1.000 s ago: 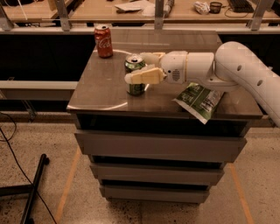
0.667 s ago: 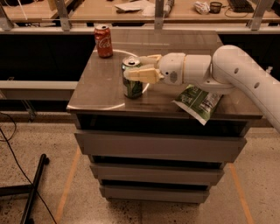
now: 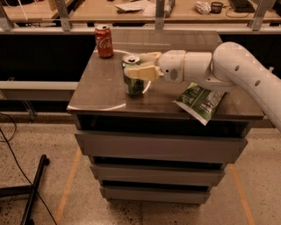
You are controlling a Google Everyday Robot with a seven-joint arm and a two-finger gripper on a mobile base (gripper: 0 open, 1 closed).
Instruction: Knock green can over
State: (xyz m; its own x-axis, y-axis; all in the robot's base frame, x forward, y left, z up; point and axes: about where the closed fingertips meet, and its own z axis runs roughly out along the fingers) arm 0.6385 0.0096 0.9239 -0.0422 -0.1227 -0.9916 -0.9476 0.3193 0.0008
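Note:
The green can stands on the metal cabinet top, left of centre, leaning slightly to the left. My gripper reaches in from the right at the can's upper part. One pale finger crosses the can's front near its top and the other lies behind its silver top, so the can sits between them and they touch it. The white arm stretches off to the right edge of the view.
A red cola can stands upright at the back left corner. A crinkled green-and-white snack bag lies under the arm at the front right, overhanging the edge. Drawers are below; a wooden bench is behind.
The gripper and the green can have shifted a little to the left together, and the can has started to lean left. The red can and the bag have not moved.

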